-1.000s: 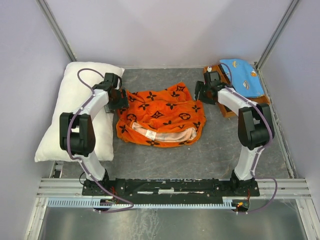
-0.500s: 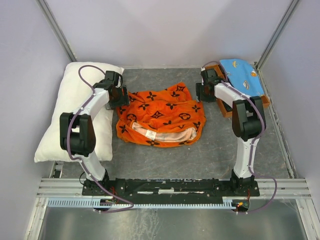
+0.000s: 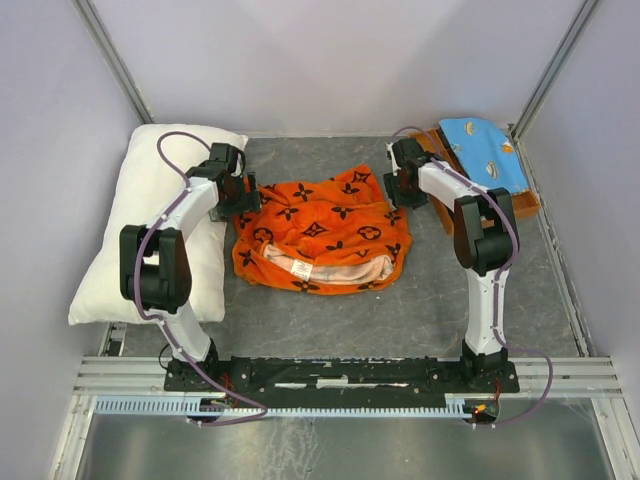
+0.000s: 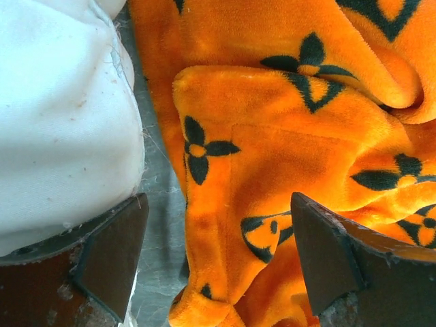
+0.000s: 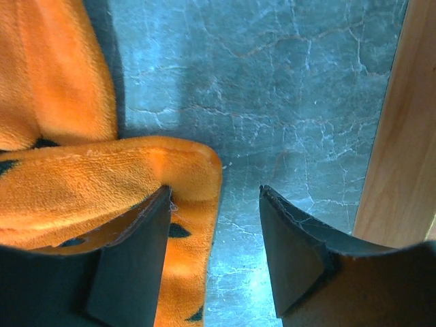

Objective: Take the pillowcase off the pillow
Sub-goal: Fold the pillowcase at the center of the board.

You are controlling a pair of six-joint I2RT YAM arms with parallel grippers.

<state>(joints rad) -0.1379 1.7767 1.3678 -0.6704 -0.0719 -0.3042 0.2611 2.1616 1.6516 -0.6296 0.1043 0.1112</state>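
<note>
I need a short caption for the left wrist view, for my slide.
Left wrist view: the open left tool over the orange pillowcase, the white pillow beside it.

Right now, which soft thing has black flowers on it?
The orange pillowcase in the middle. The pillow is plain white, and the cloth is light blue.

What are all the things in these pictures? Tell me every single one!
pillowcase: one, orange with black shapes, crumpled mid-table
pillow: one, white, left of the pillowcase
cloth: one, light blue with small prints, far right corner
wooden piece: one, brown, under the cloth
table: one, grey, under everything
left arm: one, white and black, over the pillow; jaws open above the pillowcase's edge
right arm: one, white and black, right side; jaws open at the pillowcase's far right corner
</note>
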